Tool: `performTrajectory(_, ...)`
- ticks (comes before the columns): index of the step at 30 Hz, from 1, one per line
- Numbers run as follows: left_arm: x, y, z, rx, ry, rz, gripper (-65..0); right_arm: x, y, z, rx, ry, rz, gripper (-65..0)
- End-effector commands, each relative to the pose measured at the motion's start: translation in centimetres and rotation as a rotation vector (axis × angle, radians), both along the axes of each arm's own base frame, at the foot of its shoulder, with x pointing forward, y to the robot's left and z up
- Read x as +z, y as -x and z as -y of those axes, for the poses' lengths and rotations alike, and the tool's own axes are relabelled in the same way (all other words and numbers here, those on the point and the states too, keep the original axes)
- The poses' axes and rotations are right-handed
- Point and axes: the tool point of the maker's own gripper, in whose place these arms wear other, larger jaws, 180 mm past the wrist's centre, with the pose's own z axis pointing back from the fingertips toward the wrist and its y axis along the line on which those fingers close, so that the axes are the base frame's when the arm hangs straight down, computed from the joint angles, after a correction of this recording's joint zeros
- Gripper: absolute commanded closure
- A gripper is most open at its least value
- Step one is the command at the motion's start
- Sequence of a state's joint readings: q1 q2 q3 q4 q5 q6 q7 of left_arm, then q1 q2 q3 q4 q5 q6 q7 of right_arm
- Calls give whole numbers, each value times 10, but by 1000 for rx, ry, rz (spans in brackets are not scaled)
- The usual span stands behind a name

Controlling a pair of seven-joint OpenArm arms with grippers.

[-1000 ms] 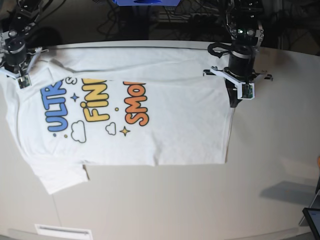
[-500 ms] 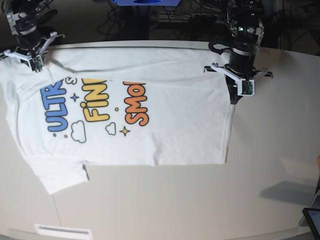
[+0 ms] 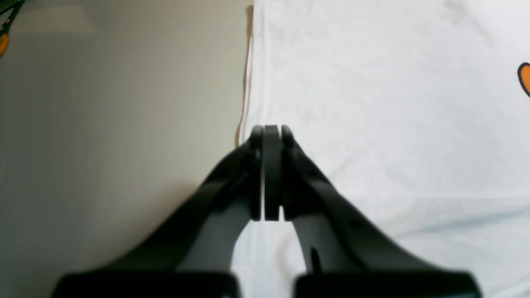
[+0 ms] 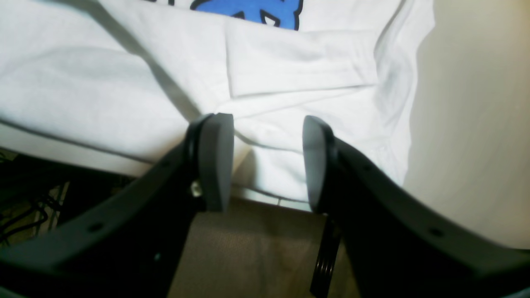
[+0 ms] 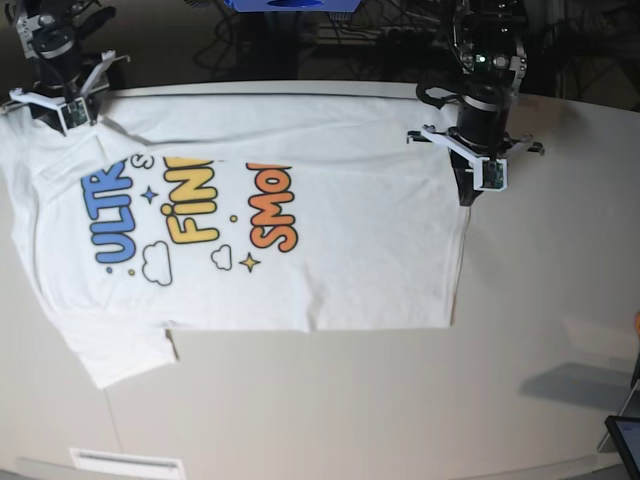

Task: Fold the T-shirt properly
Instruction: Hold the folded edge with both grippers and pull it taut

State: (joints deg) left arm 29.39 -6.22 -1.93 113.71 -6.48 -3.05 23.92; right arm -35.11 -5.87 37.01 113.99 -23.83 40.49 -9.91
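Note:
The T-shirt (image 5: 300, 250) lies flat on the pale table (image 5: 400, 400), print up, showing blue "ULTR", yellow "FIN" and orange "SMO". Its far edge is folded over into a plain white band (image 5: 300, 125). My left gripper (image 5: 465, 193) is shut, at the shirt's right-hand hem. In the left wrist view the left gripper (image 3: 267, 132) hovers above the cloth edge (image 3: 250, 82), with no cloth seen between the jaws. My right gripper (image 5: 52, 108) is open over the far left sleeve. In the right wrist view the right gripper (image 4: 265, 161) hovers above bunched white cloth (image 4: 290, 70).
The table's far edge (image 5: 250, 86) runs just behind the shirt, with dark cables and equipment beyond it. A dark tablet-like device (image 5: 627, 440) sits at the near right corner. A white strip (image 5: 125, 463) lies at the near left edge.
My right gripper has moved a short way, still over the sleeve area. My left arm has drawn back slightly and stays shut. The shirt has not moved.

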Motion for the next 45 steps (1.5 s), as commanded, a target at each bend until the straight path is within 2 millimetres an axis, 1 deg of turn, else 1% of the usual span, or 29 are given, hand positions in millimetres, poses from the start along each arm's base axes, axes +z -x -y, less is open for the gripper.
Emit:
performTrajectory(1, 11, -4, -1, -3, -8, 43, 0, 8, -6, -6, 24, -4, 35, -289)
performTrajectory(5, 11, -4, -1, -3, -8, 43, 0, 0, -1, -27, 72, -40, 6, -325)
performTrajectory(7, 11, -4, -1, -3, -8, 43, 0, -3, -1, -36, 94, -56, 0, -331)
performTrajectory(9, 10, -4, -1, -3, -8, 41, 0, -5, 0, -39, 98, -61, -8, -331)
performTrajectory(10, 10, -3, -3, 1, -10, 40, 0, -6, 2, -38, 94, -57, -19, -329)
performTrajectory(14, 14, -2, -23, 46, -38, 47, 0, -9, 3, -35, 83, -48, -39, -328)
performTrajectory(16, 14, 2, -32, 67, -52, 41, 0, -9, 3, -35, 84, -49, -39, -328)
performTrajectory(19, 16, 5, -44, 93, -69, 41, 0, -6, -5, -34, 83, -46, -20, -328)
performTrajectory(21, 16, 9, -49, 106, -79, 34, 0, -5, -7, -34, 83, -45, -16, -328)
performTrajectory(26, 15, 10, -51, 110, -80, 31, 0, -4, -12, -32, 81, -41, -5, -328)
performTrajectory(33, 15, 10, -51, 110, -80, 31, 0, -8, -9, -30, 68, -31, -39, -326)
performTrajectory(36, 15, 10, -51, 110, -80, 31, 0, -7, -14, -26, 56, -23, -37, -326)
performTrajectory(45, 15, 10, -51, 110, -80, 31, 0, -10, -13, -22, 63, -16, -47, -325)
